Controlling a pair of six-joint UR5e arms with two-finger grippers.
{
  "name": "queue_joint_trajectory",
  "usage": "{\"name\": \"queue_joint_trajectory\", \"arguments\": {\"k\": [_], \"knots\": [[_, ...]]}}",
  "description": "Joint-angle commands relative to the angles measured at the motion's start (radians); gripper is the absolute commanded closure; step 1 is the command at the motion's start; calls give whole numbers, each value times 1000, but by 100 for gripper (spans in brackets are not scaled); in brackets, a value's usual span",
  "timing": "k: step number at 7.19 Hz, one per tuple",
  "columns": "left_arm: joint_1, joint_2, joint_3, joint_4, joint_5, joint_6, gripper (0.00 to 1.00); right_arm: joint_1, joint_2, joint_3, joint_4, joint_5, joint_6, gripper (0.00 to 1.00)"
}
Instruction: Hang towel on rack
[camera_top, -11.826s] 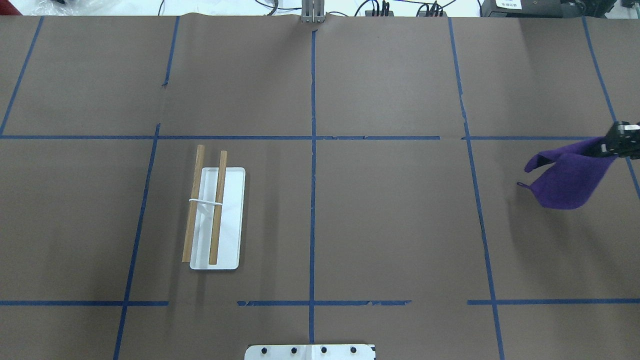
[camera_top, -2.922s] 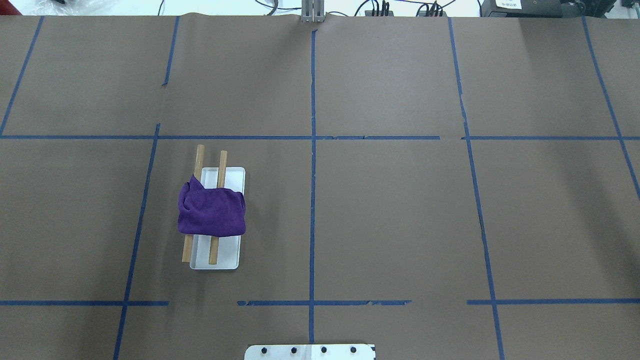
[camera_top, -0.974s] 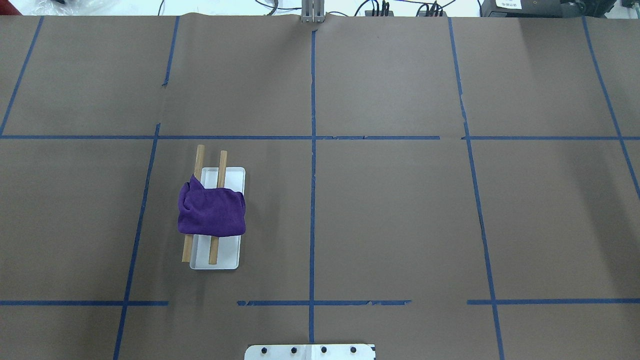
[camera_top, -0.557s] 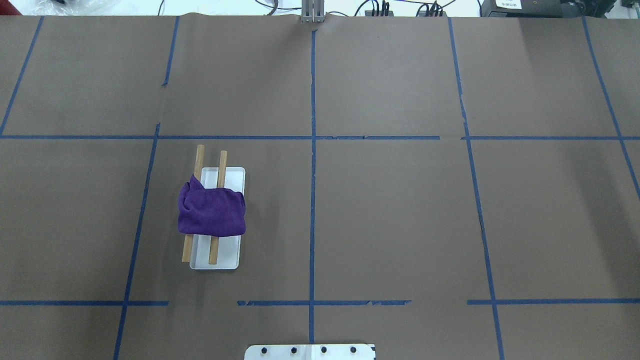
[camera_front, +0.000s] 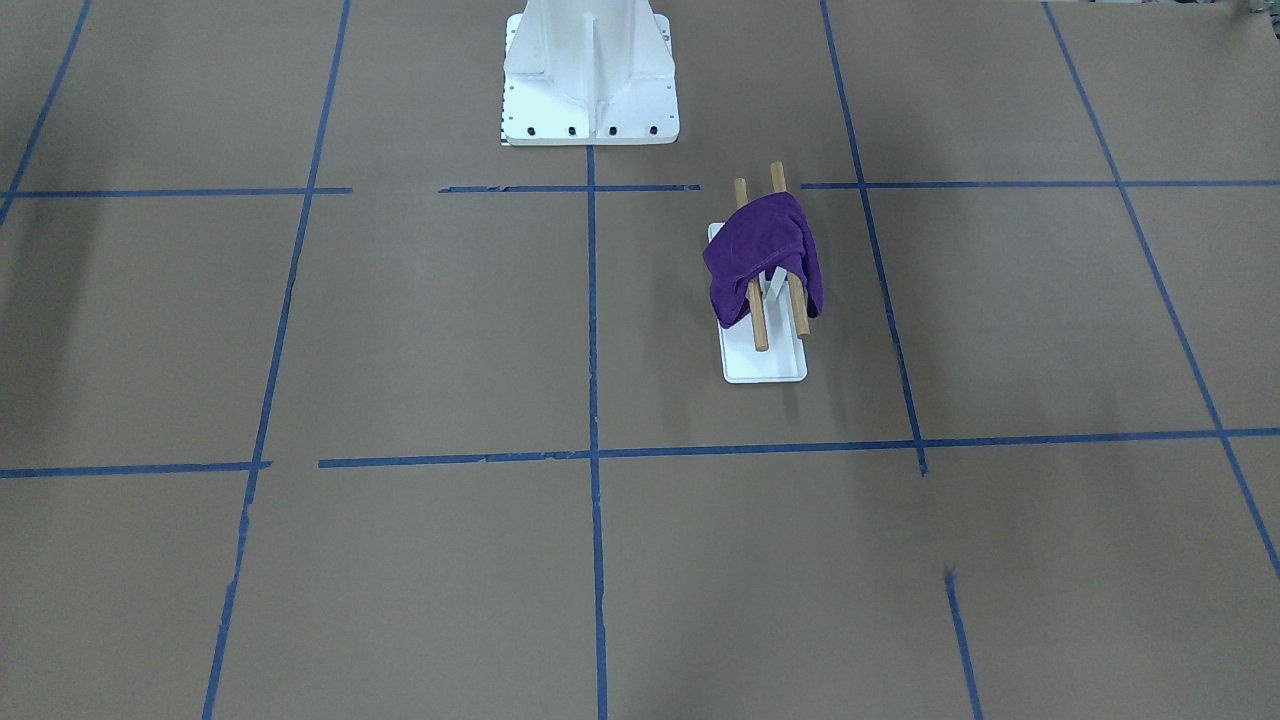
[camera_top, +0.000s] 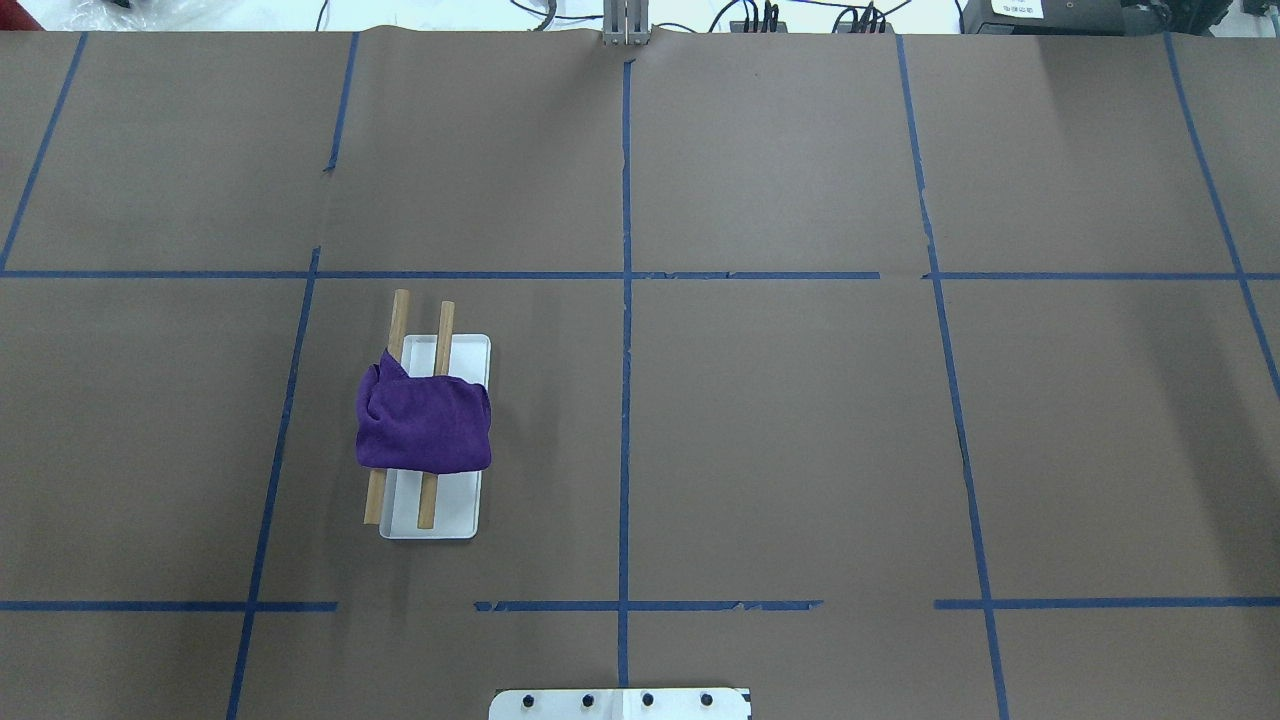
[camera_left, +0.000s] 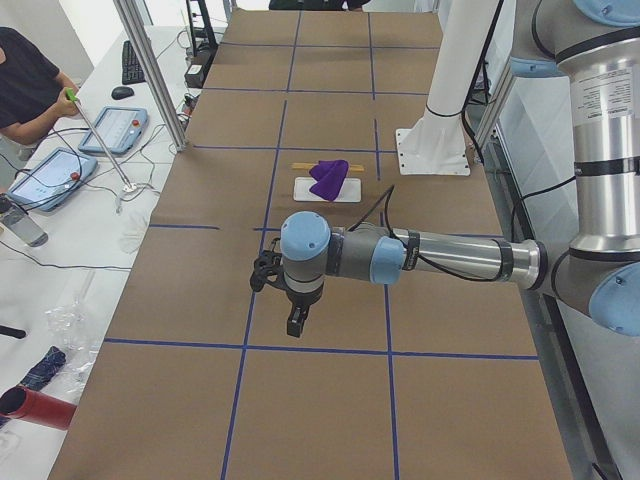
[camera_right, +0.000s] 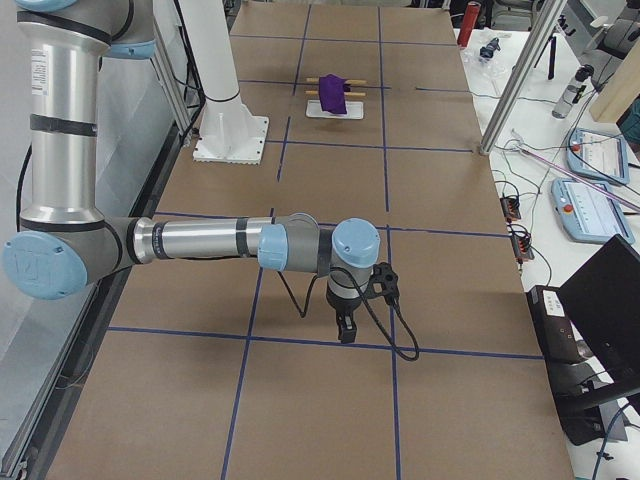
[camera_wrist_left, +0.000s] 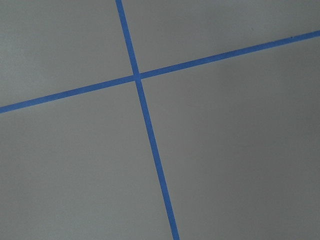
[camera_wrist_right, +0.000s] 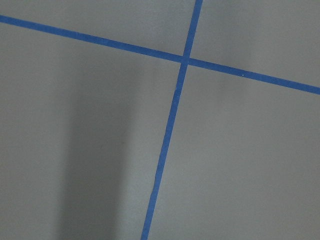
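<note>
Nearest in the left side view, the left fingers (camera_left: 295, 324) are pointing down above the tabletop (camera_left: 330, 400) and are carrying no cloth. Whether they are wide or narrow, I cannot tell from this view. In the right side view the right fingers (camera_right: 345, 326) are hovering in the same manner, and I cannot tell their opening either. Both wrist cameras are showing only brown paper crossed by blue tape (camera_wrist_left: 145, 110).

Farther away, well apart from both arms, the rack (camera_top: 455, 515) is standing on the robot's left half of the tabletop. The purple towel (camera_top: 424, 424) is lying across both wooden dowels near their middle. It is bunched rather than spread flat, and its edges are hanging down past the outer sides of the dowels. No fingers are touching it.

To my judgement the hanging is already done: the towel is resting on the rack by itself. I am seeing no step left, except perhaps parking the arms.
</note>
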Motion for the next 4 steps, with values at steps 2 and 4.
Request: {"name": "queue_joint_trajectory", "arguments": {"k": [2,4], "knots": [[1,2,15,2,-1,-7,0,0,-5,31,1,13,5,0],[1,2,20,2,-1,-8,0,0,-8,34,1,12,7,0]]}}
